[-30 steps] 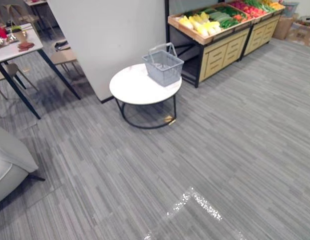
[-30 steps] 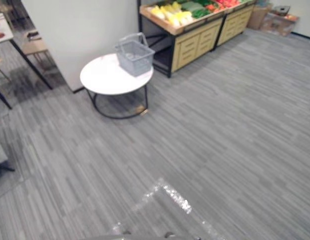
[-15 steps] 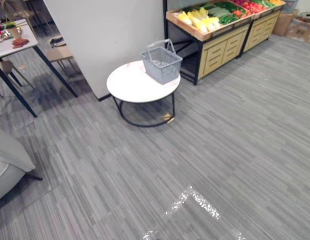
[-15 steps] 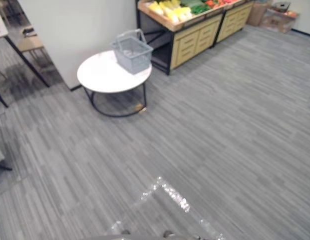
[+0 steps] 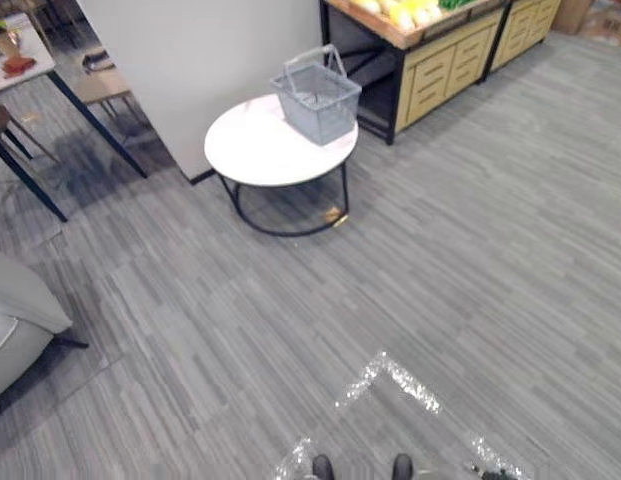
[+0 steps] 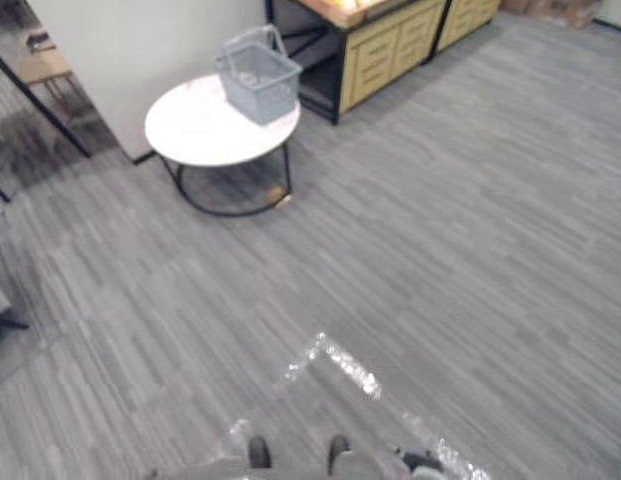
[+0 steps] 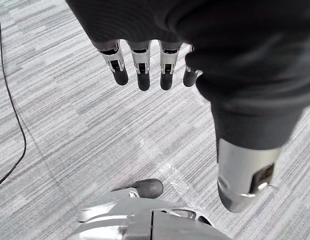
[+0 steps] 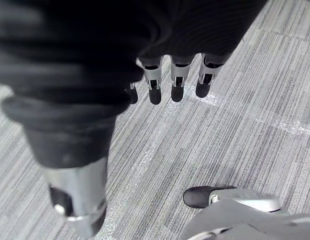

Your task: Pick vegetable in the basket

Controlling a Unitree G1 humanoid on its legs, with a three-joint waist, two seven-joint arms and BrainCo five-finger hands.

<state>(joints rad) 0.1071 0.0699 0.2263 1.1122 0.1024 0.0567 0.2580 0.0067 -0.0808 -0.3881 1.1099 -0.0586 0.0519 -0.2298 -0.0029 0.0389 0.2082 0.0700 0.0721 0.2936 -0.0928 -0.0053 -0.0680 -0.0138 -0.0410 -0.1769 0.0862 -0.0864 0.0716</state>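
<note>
Silver, dark-tipped fingers of the left hand [image 7: 141,67] and the right hand [image 8: 175,85] hang straight, slightly spread, holding nothing above striped grey carpet [image 5: 440,260]. Far beyond them a grey mesh basket [image 5: 317,95] sits at the rim of a smooth round white table [image 5: 255,150]; yellow vegetables [image 5: 410,10] lie farther on a wooden stand [image 5: 430,70]. A clumsy reach may knock the light basket off; hard fingers may drop rounded produce.

A small grocery shop: a wooden produce stand [image 5: 392,36] with yellow vegetables [image 5: 405,12] and drawers [image 5: 430,88], and a grey shopping basket [image 5: 317,98] on a round white bench [image 5: 258,155], all well apart from the left robot hand [image 7: 143,65] and right robot hand [image 8: 177,81].
</note>
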